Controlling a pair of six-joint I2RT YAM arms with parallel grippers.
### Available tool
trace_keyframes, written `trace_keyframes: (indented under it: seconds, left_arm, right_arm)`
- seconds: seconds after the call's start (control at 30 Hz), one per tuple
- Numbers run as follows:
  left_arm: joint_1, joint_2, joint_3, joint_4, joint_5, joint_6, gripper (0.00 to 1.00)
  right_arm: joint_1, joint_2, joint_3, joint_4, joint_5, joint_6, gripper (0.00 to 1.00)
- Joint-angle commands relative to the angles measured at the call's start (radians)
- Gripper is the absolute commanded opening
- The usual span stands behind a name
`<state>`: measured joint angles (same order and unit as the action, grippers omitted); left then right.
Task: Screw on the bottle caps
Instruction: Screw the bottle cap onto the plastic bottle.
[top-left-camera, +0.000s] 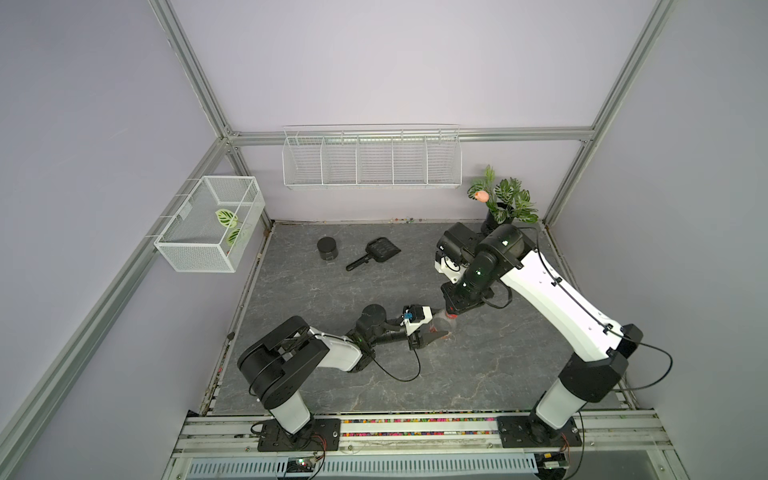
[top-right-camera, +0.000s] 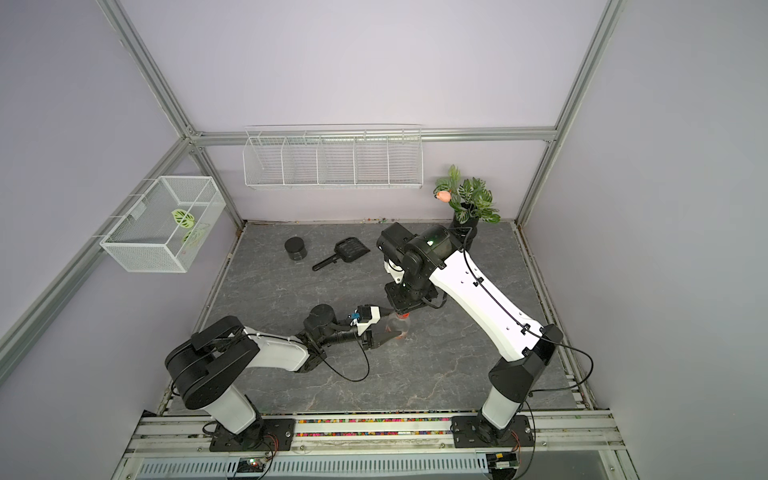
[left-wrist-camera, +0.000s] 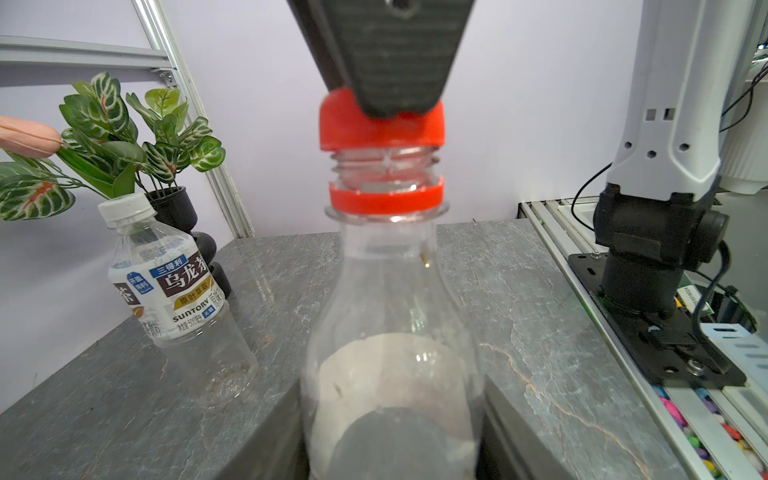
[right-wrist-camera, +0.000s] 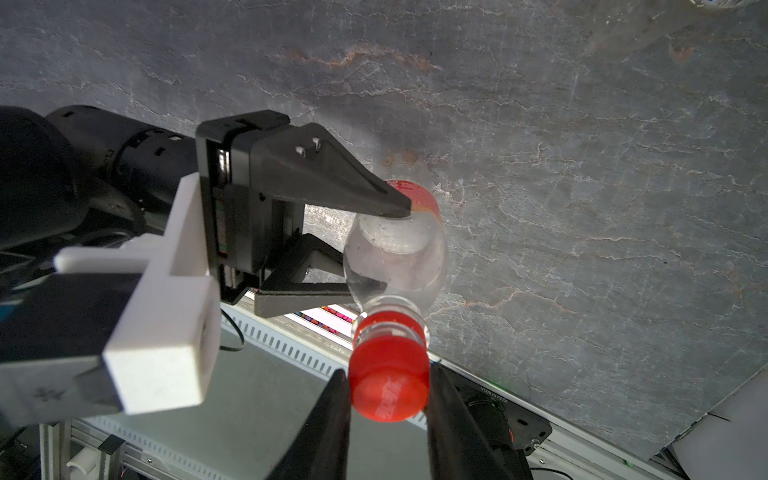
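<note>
A tall clear bottle (left-wrist-camera: 390, 311) with an orange-red label stands upright mid-table in both top views (top-left-camera: 442, 326) (top-right-camera: 397, 328). My left gripper (left-wrist-camera: 390, 436) is shut on its body from the side (right-wrist-camera: 378, 249). The red cap (left-wrist-camera: 380, 124) sits on top of the bottle's neck, with bare threads and a red ring showing below it. My right gripper (right-wrist-camera: 388, 386) comes down from above (top-left-camera: 451, 313) and is shut on this red cap (right-wrist-camera: 388, 378). A shorter bottle (left-wrist-camera: 174, 291) with a printed white label wears a white cap (left-wrist-camera: 126, 210) and stands near the plant.
A black vase with plants (top-left-camera: 503, 203) stands at the back right corner. A black round jar (top-left-camera: 327, 248) and a black scoop (top-left-camera: 374, 252) lie at the back left. A wire rack (top-left-camera: 372, 160) and a mesh basket (top-left-camera: 212, 222) hang on the walls.
</note>
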<state>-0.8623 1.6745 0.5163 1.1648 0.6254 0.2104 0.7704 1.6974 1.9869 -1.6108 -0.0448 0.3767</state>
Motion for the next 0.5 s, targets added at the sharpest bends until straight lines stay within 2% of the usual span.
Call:
trace_keyframes:
  seconds: [0.0,0.47]
  left_arm:
    - [-0.009,0.023,-0.016,-0.085,0.012,-0.020,0.59]
    - [-0.011,0.027,-0.034,-0.028,-0.024,-0.073,0.58]
  right_arm:
    - [0.009,0.023,0.016,-0.036,0.034,-0.003,0.34]
    - [0.071,0.093,0.072,-0.089,0.132,-0.048,0.34]
